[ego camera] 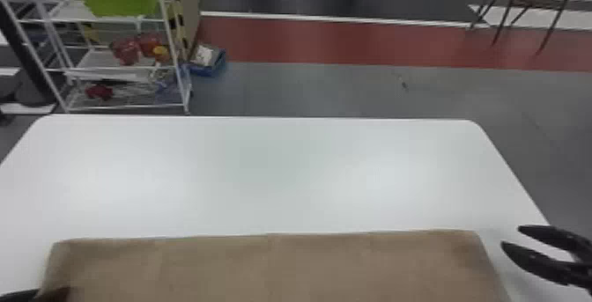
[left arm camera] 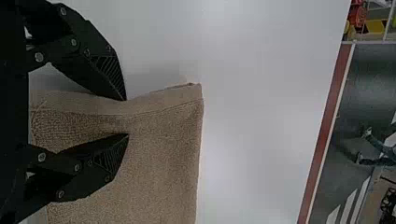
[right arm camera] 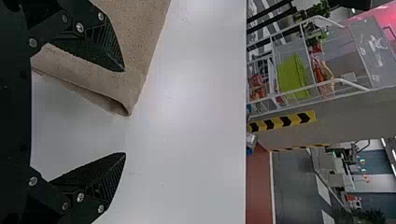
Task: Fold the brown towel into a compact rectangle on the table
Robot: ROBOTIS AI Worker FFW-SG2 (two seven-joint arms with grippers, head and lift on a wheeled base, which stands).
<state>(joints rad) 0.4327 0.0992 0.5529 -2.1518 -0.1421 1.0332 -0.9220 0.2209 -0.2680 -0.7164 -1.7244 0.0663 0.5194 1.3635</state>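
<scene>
While the brown towel (ego camera: 273,270) lay as a broad band along the near part of the desk (ego camera: 273,169), head view put the right gripper (ego camera: 510,236) just off its right end, fingers parted, presumably to serve that side. Left wrist view: left gripper (left arm camera: 127,117) with fingers partly open, either side of a hemmed strip near a corner, likely placed for a pinch. Right wrist view: fingers wide, one over cloth by a doubled corner, one over desk, apparently to straddle the edge.

the head view's bottom edge crops the brown towel (ego camera: 273,266) and left claw (ego camera: 26,296).
</scene>
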